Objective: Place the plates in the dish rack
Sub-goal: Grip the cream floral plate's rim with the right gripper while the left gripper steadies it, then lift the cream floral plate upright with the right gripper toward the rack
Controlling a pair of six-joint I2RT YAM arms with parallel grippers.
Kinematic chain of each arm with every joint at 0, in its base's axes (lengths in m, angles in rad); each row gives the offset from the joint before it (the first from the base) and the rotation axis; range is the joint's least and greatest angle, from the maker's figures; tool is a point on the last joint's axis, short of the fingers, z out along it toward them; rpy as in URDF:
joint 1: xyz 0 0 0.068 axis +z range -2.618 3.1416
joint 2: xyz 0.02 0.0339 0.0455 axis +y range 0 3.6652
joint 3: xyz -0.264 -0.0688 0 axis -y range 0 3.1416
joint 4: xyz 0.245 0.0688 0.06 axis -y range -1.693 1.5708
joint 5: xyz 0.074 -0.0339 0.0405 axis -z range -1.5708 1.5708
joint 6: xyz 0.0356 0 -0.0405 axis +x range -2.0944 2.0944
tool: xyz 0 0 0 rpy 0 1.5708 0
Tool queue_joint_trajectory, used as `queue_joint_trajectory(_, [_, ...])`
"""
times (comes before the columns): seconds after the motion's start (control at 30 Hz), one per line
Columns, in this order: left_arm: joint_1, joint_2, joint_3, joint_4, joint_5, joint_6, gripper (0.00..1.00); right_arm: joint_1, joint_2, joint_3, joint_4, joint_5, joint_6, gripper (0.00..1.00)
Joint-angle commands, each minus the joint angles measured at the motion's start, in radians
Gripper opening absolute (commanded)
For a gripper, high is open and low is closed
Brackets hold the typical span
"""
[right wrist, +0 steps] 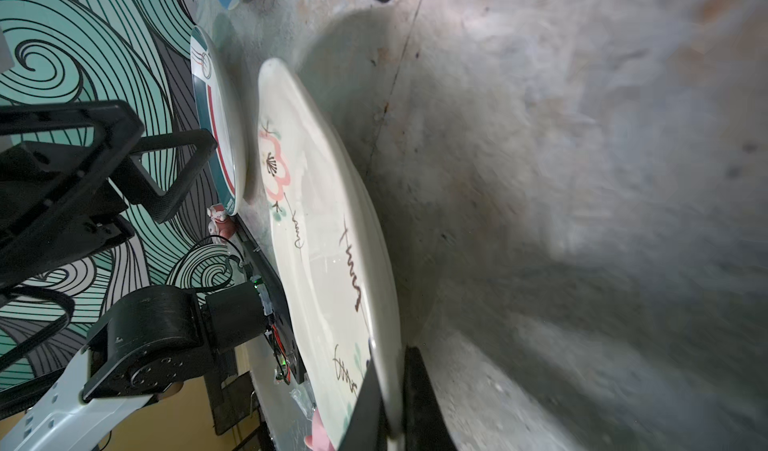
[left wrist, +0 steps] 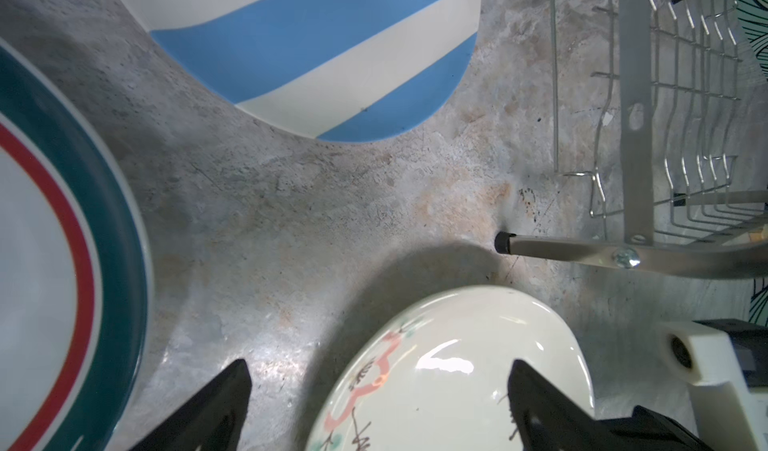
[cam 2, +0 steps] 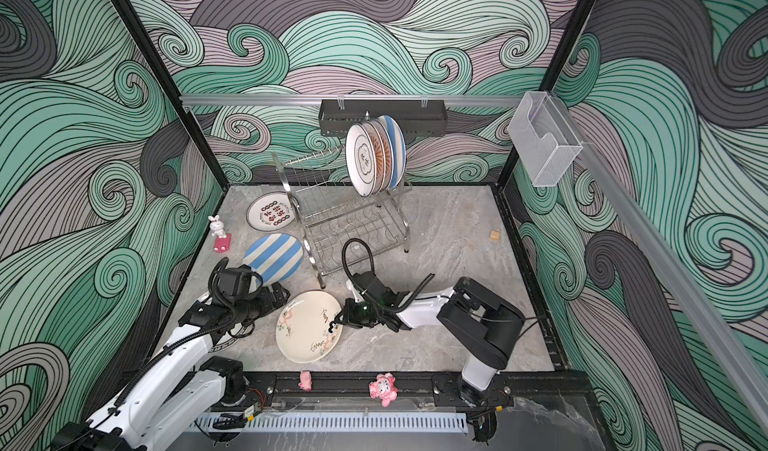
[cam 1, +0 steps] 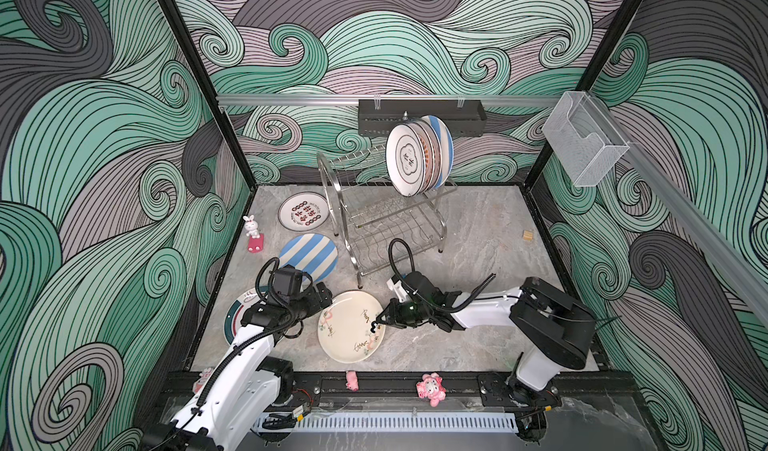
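Steel dish rack (cam 1: 380, 216) holds upright plates (cam 1: 409, 160); cream plate (cam 1: 349, 324) outside.

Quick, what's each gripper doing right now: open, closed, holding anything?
Left gripper: open, gripping nothing.
Right gripper: shut on the rim of the cream flower plate.

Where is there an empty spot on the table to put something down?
The best bare patch is the table right of the dish rack, out to the edge; only a small wooden block lies there. The left is crowded: the lettered plate, striped plate, teal-rimmed plate and cream plate are packed close together.
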Motion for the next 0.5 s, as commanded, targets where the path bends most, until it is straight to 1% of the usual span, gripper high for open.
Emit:
queue_joint_trajectory(0.0, [-0.01,0.005,0.063,0.006,0.03,0.041,0.99,-0.015,-0.129,-0.019,-0.057,0.06,-0.037,0.0])
queue_joint_trajectory(0.07, [-0.01,0.025,0.102,0.013,0.102,0.081,0.99,-0.018,-0.204,-0.031,-0.14,0.099,-0.072,0.0])
queue_joint_trajectory(0.17, [-0.01,0.061,0.181,-0.024,0.16,0.137,0.99,-0.032,-0.338,-0.064,-0.227,0.169,-0.099,0.0])
queue_joint_trajectory(0.3, [-0.01,0.109,0.28,-0.079,0.181,0.238,0.99,-0.081,-0.534,-0.085,-0.379,0.247,-0.147,0.0])
queue_joint_trajectory(0.37, [-0.01,0.146,0.346,-0.135,0.186,0.279,0.99,-0.107,-0.633,-0.062,-0.495,0.282,-0.191,0.0])
queue_joint_trajectory(0.47, [-0.01,0.179,0.403,-0.165,0.206,0.315,0.99,-0.14,-0.752,-0.003,-0.657,0.33,-0.248,0.0])
